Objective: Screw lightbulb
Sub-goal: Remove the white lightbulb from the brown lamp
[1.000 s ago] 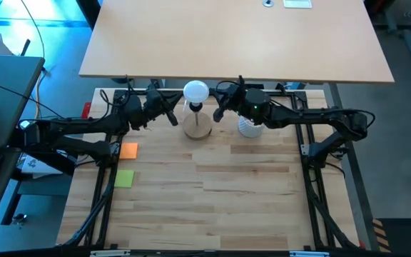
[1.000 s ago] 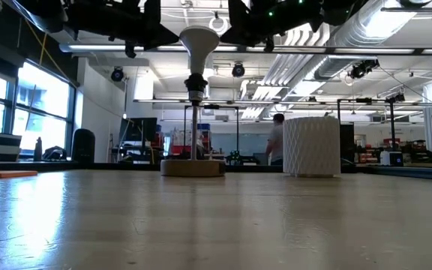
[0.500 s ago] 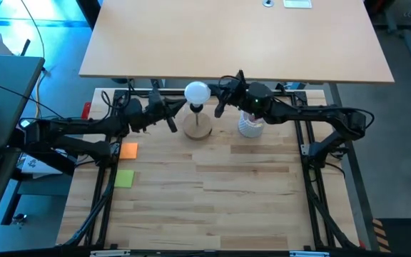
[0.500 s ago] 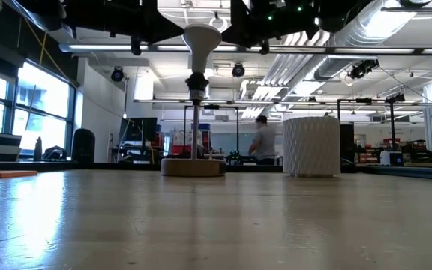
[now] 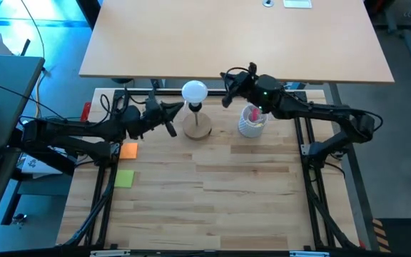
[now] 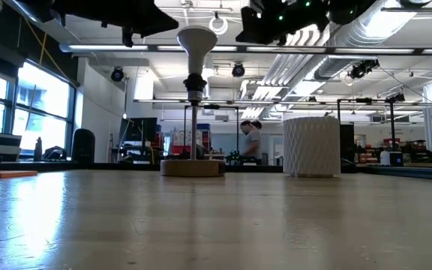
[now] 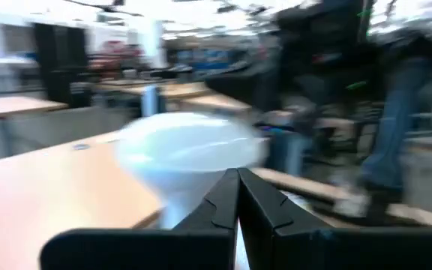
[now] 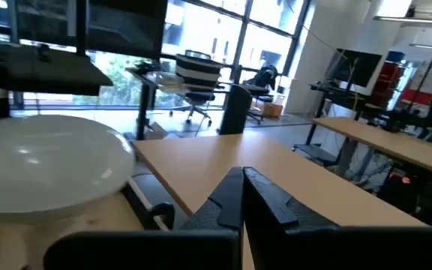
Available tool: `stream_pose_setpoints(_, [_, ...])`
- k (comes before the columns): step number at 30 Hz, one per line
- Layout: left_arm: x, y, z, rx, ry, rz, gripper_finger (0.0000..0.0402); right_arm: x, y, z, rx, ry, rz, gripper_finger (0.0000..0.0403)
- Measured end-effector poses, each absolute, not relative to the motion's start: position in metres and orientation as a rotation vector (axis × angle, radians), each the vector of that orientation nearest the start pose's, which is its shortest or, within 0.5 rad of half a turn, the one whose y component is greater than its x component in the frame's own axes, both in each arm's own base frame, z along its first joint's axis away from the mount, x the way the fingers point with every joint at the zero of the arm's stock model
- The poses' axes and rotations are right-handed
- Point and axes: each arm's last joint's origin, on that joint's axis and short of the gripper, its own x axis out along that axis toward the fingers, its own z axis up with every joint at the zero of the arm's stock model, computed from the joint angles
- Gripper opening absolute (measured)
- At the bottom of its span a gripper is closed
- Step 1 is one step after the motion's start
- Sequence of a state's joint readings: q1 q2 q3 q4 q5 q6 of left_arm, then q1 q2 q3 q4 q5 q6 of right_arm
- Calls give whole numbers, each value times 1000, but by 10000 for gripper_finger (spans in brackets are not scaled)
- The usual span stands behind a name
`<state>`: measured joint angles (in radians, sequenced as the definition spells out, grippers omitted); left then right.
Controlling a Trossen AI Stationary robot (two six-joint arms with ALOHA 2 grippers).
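The white frosted lightbulb [image 5: 195, 91] stands upright with its base in the black socket stem [image 6: 194, 112] of the round wooden disc [image 5: 198, 130], which rests on the table. The bulb also shows in the low view [image 6: 196, 41], the left wrist view [image 7: 182, 154] and the right wrist view [image 8: 47, 169]. My left gripper [image 5: 173, 113] is shut and empty just left of the bulb, at bulb height; its shut tips show in its own view [image 7: 238, 177]. My right gripper [image 5: 227, 84] is shut and empty to the bulb's right and a little farther back, its tips closed [image 8: 242, 177].
A white ribbed cup [image 5: 250, 123] holding a red item stands on the table right of the disc, below my right arm. An orange pad [image 5: 128, 150] and a green pad [image 5: 124, 178] lie at the left. A person [image 6: 250, 142] walks in the room behind.
My right gripper has drawn away from the bulb, toward the table's far edge and to the right, uncovering the ribbed cup. My left gripper has pulled back slightly toward the table's near edge. The bulb has stayed in the socket. The person behind has walked leftward.
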<state>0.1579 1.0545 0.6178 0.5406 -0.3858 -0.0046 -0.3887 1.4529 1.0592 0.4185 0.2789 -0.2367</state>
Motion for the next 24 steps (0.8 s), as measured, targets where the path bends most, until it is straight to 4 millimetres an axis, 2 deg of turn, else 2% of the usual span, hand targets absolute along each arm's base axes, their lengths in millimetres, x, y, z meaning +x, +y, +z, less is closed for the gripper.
stream_pose_setpoints(5, [220, 64, 292, 2, -73, 680, 0, 301, -110, 339, -217, 72, -501, 0])
stream_pose_setpoints(8, [216, 77, 292, -1, -77, 696, 0, 306, -99, 337, -162, 66, -386, 0])
stream_pose_setpoints(11, [214, 87, 292, -18, -91, 662, 0, 314, -96, 329, -119, 67, -353, 0])
stream_pose_setpoints(15, [216, 89, 295, -29, -137, 564, 0, 329, -102, 314, -99, 62, -423, 0])
stream_pose_setpoints(19, [220, 82, 297, -38, -168, 471, 0, 340, -117, 300, -102, 26, -447, 0])
stream_pose_setpoints(21, [222, 77, 296, -55, -163, 431, 0, 344, -126, 291, -97, 27, -467, 0])
stream_pose_setpoints(24, [226, 67, 296, -64, -166, 389, 0, 341, -140, 291, -75, -13, -548, 0])
